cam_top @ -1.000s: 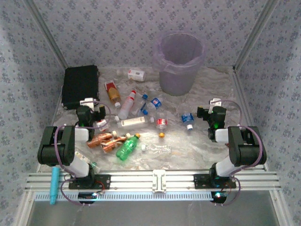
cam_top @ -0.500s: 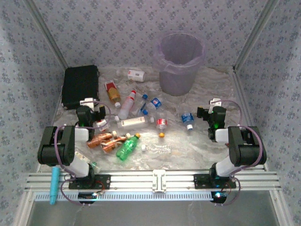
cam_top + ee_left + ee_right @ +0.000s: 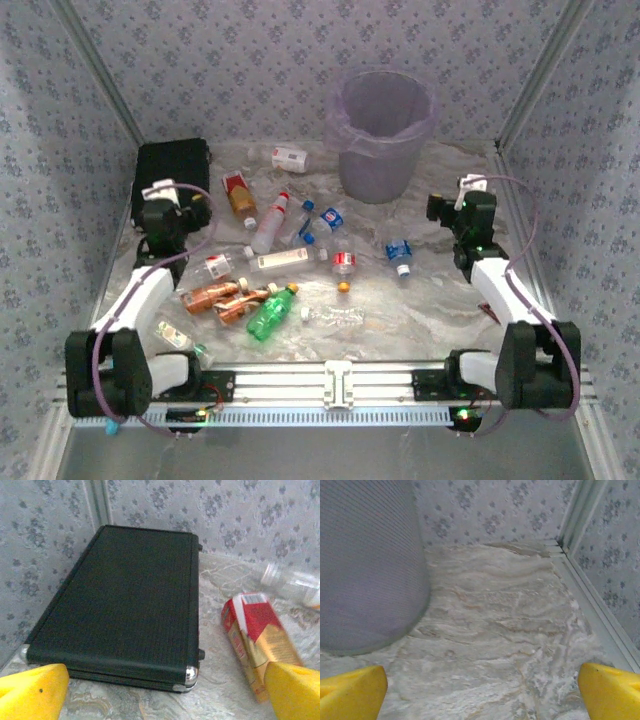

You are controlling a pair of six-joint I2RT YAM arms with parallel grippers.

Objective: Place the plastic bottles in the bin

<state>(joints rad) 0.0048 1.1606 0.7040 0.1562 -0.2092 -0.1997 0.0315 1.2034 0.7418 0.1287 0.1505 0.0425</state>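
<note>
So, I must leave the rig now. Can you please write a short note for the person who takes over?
Left gripper: open and empty, facing the black case, with a red-labelled bottle just to its right.
Right gripper: open and empty, well above the table, to the right of the bin.
Plastic bottles: lying scattered on the table between the arms, none held.
Done: nothing yet; I see no bottle in the bin.
Left: every bottle must go into the bin.
</note>
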